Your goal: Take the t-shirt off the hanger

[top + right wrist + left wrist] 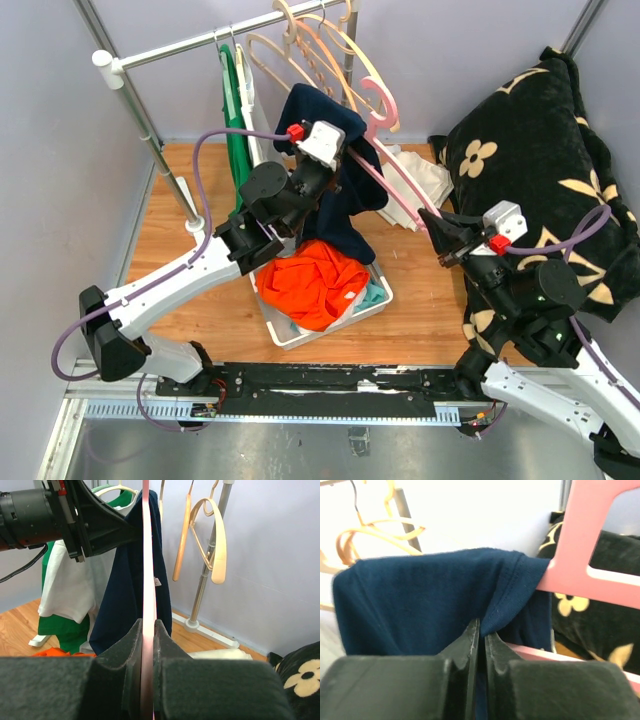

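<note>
A navy t-shirt (335, 195) is draped over a pink hanger (392, 188) held in the air above the floor. My left gripper (481, 629) is shut on a fold of the t-shirt (420, 600) near its seam, right beside the hanger's bar (580, 545). From the right, my right gripper (148, 627) is shut on the thin edge of the hanger (146, 555). In the right wrist view the t-shirt (122, 600) hangs down on both sides of it. In the top view the right gripper (438, 232) holds the hanger's lower end.
A white basket (372, 307) with an orange garment (315, 282) sits below the t-shirt. A clothes rail (180, 45) carries green and white shirts (238, 120) and wooden hangers (310, 50). A black floral cushion (540, 170) lies at the right, with white cloth (425, 180) beside it.
</note>
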Controlling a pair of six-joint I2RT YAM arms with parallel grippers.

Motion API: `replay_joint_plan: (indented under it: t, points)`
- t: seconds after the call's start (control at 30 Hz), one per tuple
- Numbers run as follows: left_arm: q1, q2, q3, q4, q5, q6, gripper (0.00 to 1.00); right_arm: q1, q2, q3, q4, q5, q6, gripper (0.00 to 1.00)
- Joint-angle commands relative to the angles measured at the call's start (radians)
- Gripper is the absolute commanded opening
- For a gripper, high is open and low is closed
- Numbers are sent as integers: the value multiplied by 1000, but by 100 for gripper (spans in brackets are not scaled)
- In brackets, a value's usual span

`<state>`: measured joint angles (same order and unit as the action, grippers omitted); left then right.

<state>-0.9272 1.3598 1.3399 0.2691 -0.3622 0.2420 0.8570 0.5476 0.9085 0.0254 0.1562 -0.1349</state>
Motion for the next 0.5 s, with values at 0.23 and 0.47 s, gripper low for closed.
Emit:
replay_joint_plan:
  t: [0.23,0.47]
  points:
    - [15,78,203,62,-247,152,1,7,-141,2,-1,-14,-5,1]
    - [104,176,374,-31,-224,136,0,7,-250,-5,-74,-34,-24,1]
